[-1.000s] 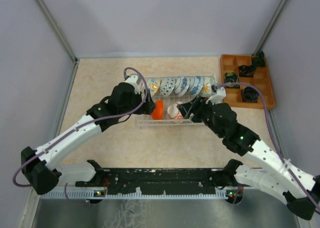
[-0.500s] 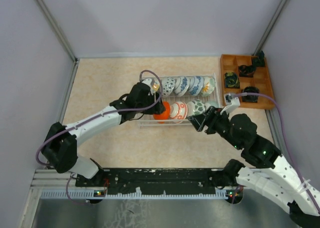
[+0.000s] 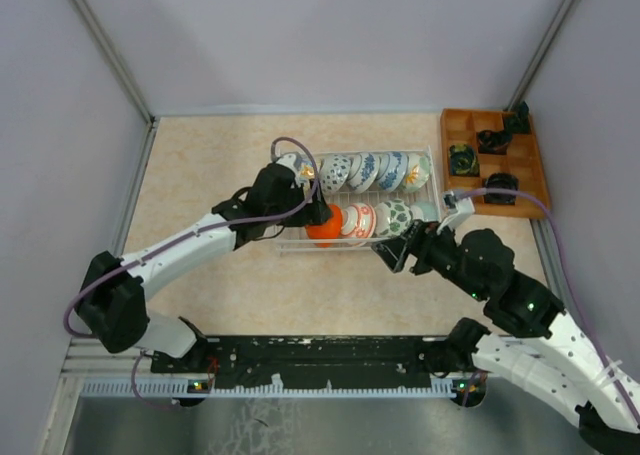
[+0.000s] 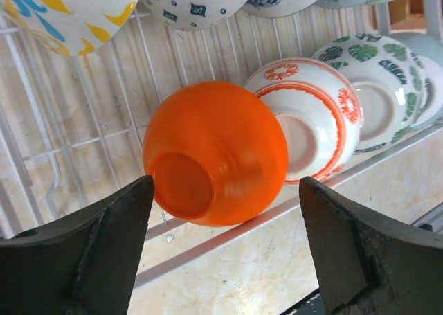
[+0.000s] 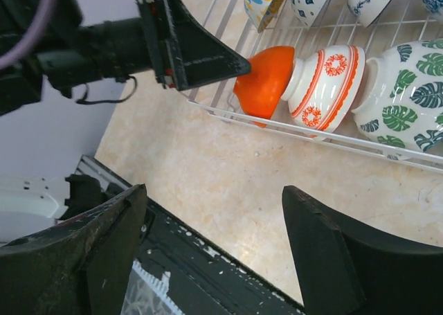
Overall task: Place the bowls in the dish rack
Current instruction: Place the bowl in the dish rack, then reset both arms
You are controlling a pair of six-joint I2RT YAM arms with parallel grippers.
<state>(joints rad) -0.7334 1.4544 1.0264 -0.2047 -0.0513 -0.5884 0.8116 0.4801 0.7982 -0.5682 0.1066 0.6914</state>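
The dish rack (image 3: 300, 247) holds a back row of several blue-patterned bowls (image 3: 363, 171) and a front row: an orange bowl (image 3: 325, 226), a red-and-white bowl (image 3: 357, 220), a green-leaf bowl (image 3: 393, 216) and a pale bowl (image 3: 426, 212). My left gripper (image 3: 318, 213) is open at the orange bowl (image 4: 214, 152), with the bowl's base between its jaws and not touched. My right gripper (image 3: 392, 255) is open and empty over the table just in front of the rack's near rail (image 5: 311, 138). The orange bowl (image 5: 266, 81) lies on its side against the red-and-white bowl (image 5: 325, 86).
An orange wooden compartment tray (image 3: 445, 125) with black items (image 3: 498, 185) stands right of the rack. Grey walls close the table on three sides. The black base rail (image 3: 320, 360) runs along the near edge, also seen in the right wrist view (image 5: 201, 259).
The right gripper left the rack's front row and drew back toward the near edge, open. The left arm swung right to the orange bowl. The front-row bowls now stand lined up.
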